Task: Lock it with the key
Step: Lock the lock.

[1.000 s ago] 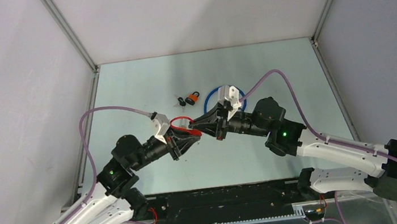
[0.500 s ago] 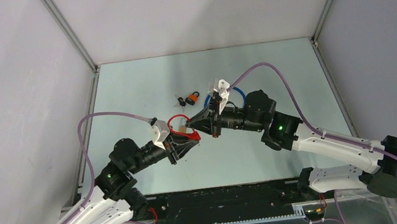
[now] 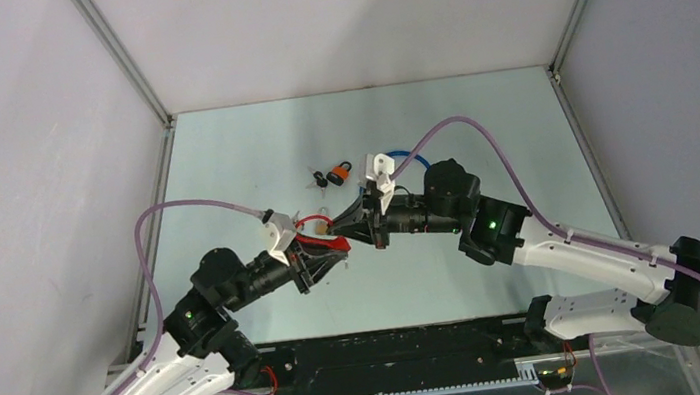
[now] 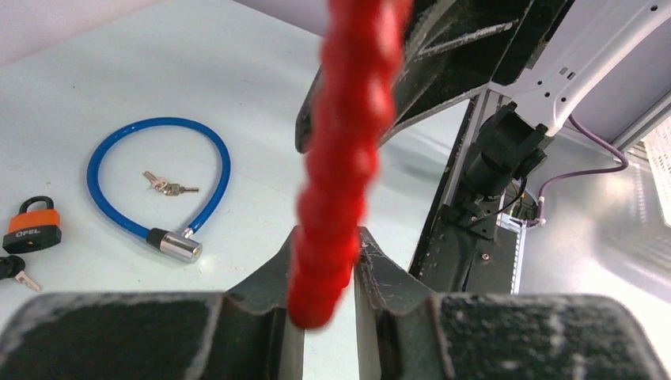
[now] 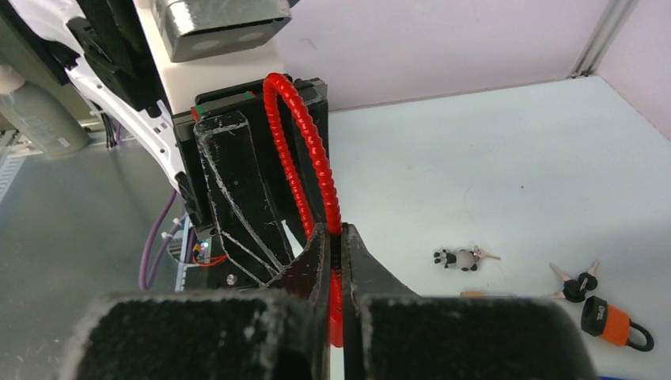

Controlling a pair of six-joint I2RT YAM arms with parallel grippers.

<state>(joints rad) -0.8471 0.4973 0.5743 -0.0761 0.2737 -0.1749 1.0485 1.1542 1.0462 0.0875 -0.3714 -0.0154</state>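
A red ribbed cable lock [image 3: 314, 224] hangs above the table's middle between both arms. My left gripper [image 4: 328, 261] is shut on its lock body, and the cable rises blurred out of the jaws. My right gripper [image 5: 334, 237] is shut, its tips against the same red cable [image 5: 305, 158], and red shows through the thin slit between its fingers. A key in those jaws cannot be made out. In the top view the right gripper [image 3: 338, 227] meets the left gripper [image 3: 330, 250] tip to tip. Loose keys [image 4: 168, 186] lie on the table.
A blue cable lock [image 4: 158, 121] lies looped around two small keys. An orange padlock [image 3: 344, 170] with black-headed keys sits behind the grippers. A panda-charm key [image 5: 459, 258] lies nearby. Frame posts and walls close in both sides.
My right gripper has moved slightly left and nearer. The left gripper has drawn back and left with the red cable. Both stayed shut.
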